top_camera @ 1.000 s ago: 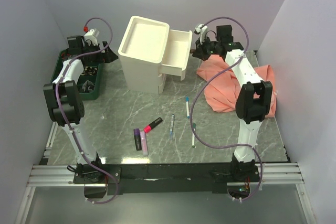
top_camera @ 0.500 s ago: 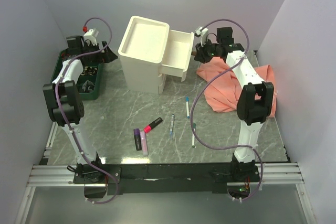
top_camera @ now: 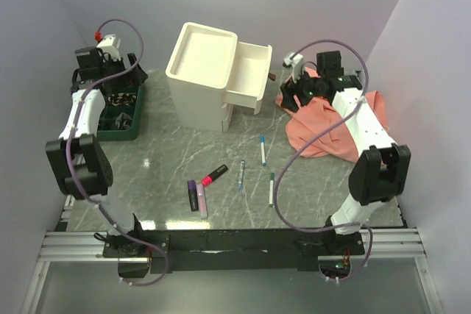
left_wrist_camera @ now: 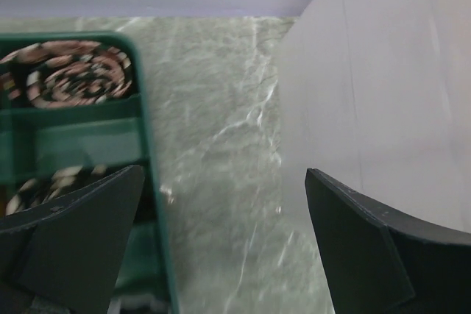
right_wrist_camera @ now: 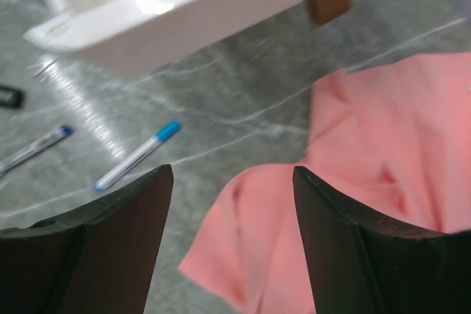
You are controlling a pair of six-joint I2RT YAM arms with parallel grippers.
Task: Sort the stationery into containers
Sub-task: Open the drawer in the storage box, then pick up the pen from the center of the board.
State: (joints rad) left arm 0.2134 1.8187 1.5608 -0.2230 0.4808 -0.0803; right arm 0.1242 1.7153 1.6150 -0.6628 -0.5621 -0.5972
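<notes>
Sorting judged not yet begun: purple highlighter, pink highlighter, red-and-black marker and thin white pens loose on the grey-green marbled tabletop, none seen in the pulled-out cream-white plastic drawer. Left gripper spread, empty, beside the green plastic bin. Right gripper spread, empty, over the salmon-pink cloth. Open room around the pens.

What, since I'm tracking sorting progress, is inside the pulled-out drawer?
The pulled-out drawer shows only its bare cream floor, with nothing lying on it. Its back part, tucked inside the cabinet, is hidden.
</notes>
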